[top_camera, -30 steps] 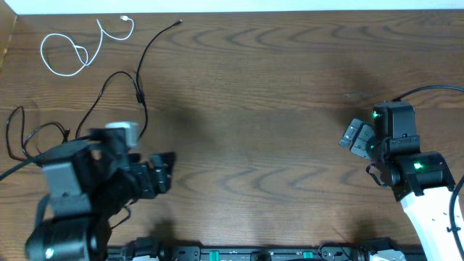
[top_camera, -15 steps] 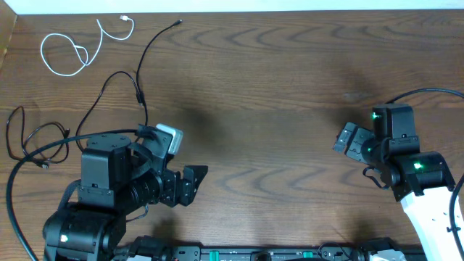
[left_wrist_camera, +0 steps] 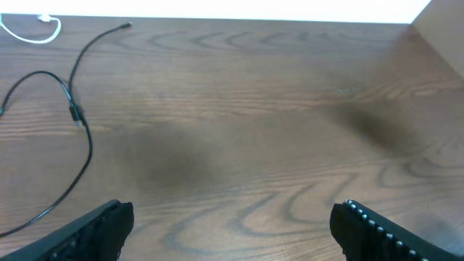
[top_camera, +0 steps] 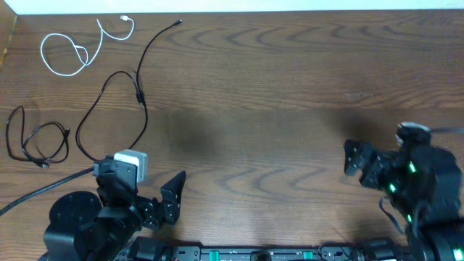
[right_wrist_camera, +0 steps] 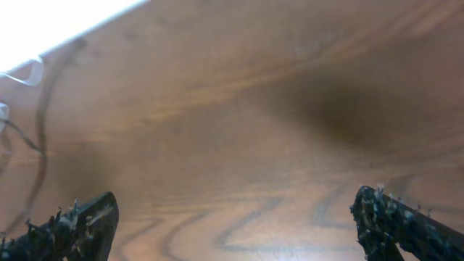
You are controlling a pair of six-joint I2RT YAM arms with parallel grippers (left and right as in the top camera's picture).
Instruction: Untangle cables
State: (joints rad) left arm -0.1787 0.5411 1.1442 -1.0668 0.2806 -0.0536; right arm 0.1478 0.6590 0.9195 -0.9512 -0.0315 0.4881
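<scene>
Three cables lie apart at the table's far left. The white cable [top_camera: 72,74] curls in the top left corner, and its end [left_wrist_camera: 54,27] also shows in the left wrist view. The long black cable [top_camera: 139,94] [left_wrist_camera: 75,114] runs down from the back edge and loops left. A short black cable [top_camera: 9,138] is coiled at the left edge. My left gripper [top_camera: 161,203] [left_wrist_camera: 232,232] is open over bare wood near the front edge, right of the cables. My right gripper [top_camera: 359,165] [right_wrist_camera: 235,225] is open and empty at the front right.
The wooden table [top_camera: 254,87] has a white strip along its back edge. A thick black wire [top_camera: 43,192] runs from the left arm across the front left corner. The arm bases stand along the front edge.
Both arms have drawn back toward the front edge. The left jaws have spread wider. The cables have not moved.
</scene>
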